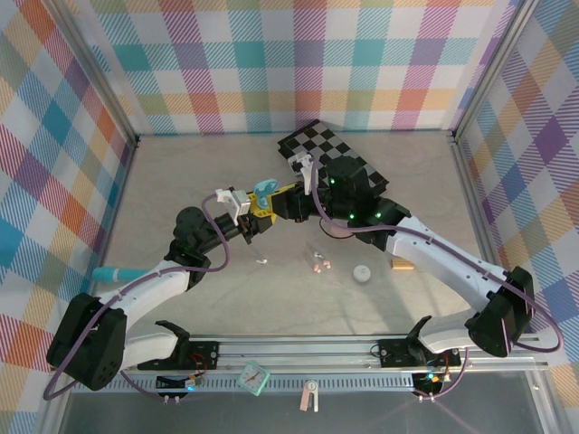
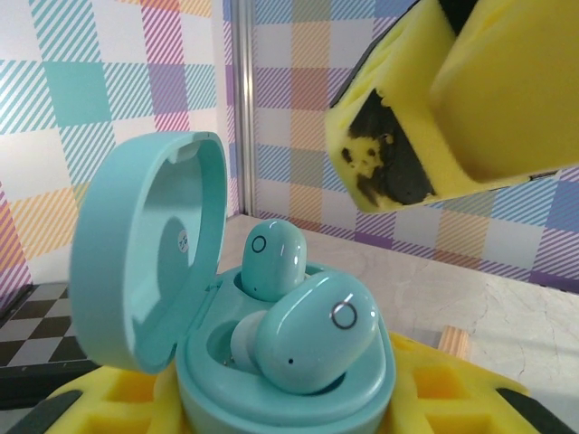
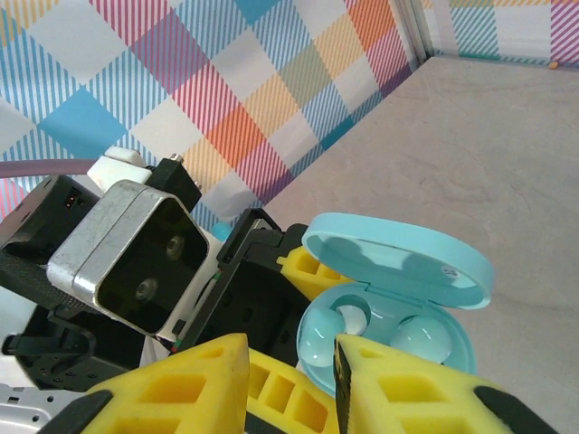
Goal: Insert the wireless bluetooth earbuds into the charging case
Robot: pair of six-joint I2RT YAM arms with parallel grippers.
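Note:
My left gripper (image 1: 256, 215) is shut on the teal charging case (image 2: 289, 402), whose lid (image 2: 136, 253) stands open. Two pale blue earbuds are in it. The far earbud (image 2: 273, 258) stands in its socket, while the near earbud (image 2: 312, 339) lies tilted over its own socket with the tip pointing sideways, toward the lid. My right gripper (image 3: 291, 371) hovers just above the case (image 3: 389, 334), jaws a little apart with nothing between its yellow fingers (image 2: 434, 108). From above, the case (image 1: 262, 190) is between both grippers, the right gripper (image 1: 284, 199) beside it.
Loose pink earbuds (image 1: 321, 265), a white one (image 1: 362, 273) and a small orange cylinder (image 1: 401, 266) lie on the table in front of the arms. A checkerboard mat (image 1: 335, 154) is behind them. A flat square thing with teal edges (image 1: 254, 377) rests on the near rail.

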